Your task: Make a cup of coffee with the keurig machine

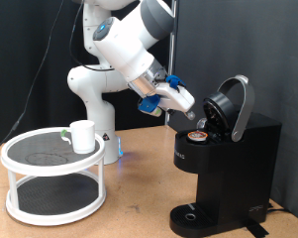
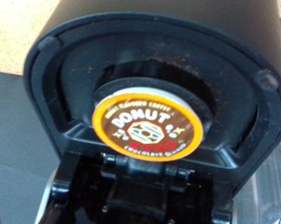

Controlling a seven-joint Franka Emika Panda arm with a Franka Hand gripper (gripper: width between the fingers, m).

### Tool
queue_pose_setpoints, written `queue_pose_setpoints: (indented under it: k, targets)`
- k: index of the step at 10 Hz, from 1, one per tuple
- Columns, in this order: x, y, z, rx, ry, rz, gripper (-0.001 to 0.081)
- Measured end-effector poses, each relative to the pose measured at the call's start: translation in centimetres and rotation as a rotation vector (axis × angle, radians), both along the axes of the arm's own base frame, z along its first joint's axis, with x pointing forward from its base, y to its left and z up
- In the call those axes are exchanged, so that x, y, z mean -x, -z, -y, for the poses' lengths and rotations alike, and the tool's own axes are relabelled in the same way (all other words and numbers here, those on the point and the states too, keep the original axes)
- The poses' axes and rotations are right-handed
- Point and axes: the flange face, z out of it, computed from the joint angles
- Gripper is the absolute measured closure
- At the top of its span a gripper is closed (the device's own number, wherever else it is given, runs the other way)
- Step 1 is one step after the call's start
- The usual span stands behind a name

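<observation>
Right now my gripper (image 1: 191, 115) hovers at the open mouth of the keurig machine (image 1: 228, 164), just above the pod (image 2: 144, 125) that sits in the brew chamber. My fingers are apart; in the exterior view they stand out against the dark background, and the wrist view shows no fingertips. The pod's orange foil lid faces up inside the round holder, and it looks level, and the rim nearest the hinge is lit.

The lid (image 1: 233, 104) of the machine stands raised, to the right of my hand in the exterior view. The cup (image 1: 82, 136) is well apart from the machine, standing on the upper tier of the white round rack (image 1: 51, 167), not on the drip tray (image 1: 192, 213) at the machine's base.

My worries: if the pod is not fully seated, closing the lid could jam or crush it. My hand is close to the lid, so a careless move could knock it. And with no cup under the spout, any brewing would spill onto the tray.
</observation>
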Motion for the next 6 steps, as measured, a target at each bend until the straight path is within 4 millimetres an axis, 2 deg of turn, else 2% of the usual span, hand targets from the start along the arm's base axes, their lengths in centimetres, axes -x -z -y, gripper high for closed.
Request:
queue_pose_setpoints:
  k: [2,6]
  targets:
    - [-0.2,-0.7,0.0,-0.046,0.03,0.015,0.0072]
    - [-0.5,-6.5,0.8,-0.153,0.08,0.082,0.0072]
